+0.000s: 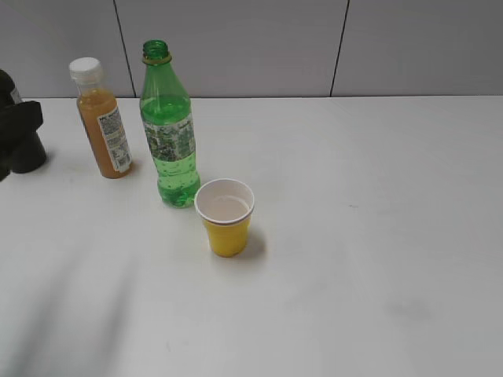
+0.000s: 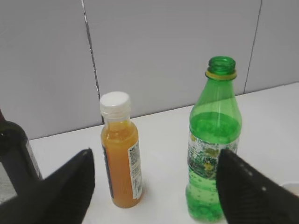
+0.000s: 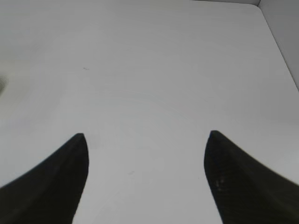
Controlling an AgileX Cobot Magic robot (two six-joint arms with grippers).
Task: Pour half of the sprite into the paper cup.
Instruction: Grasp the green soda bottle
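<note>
Green sprite bottle [image 1: 167,126] upright on white table [image 1: 369,236], capless, liquid up to the shoulder. Yellow paper cup [image 1: 225,217] just beside its base, to the front right, upright; whether the two touch cannot be told. Orange juice bottle [image 1: 103,118] with white cap left of sprite, apart from it. Dark bottle [image 2: 14,156] at far left. Left gripper [image 2: 156,161] jaws spread wide, holding nothing, facing the two bottles. Right gripper [image 3: 145,140] jaws also wide apart over bare table.
</note>
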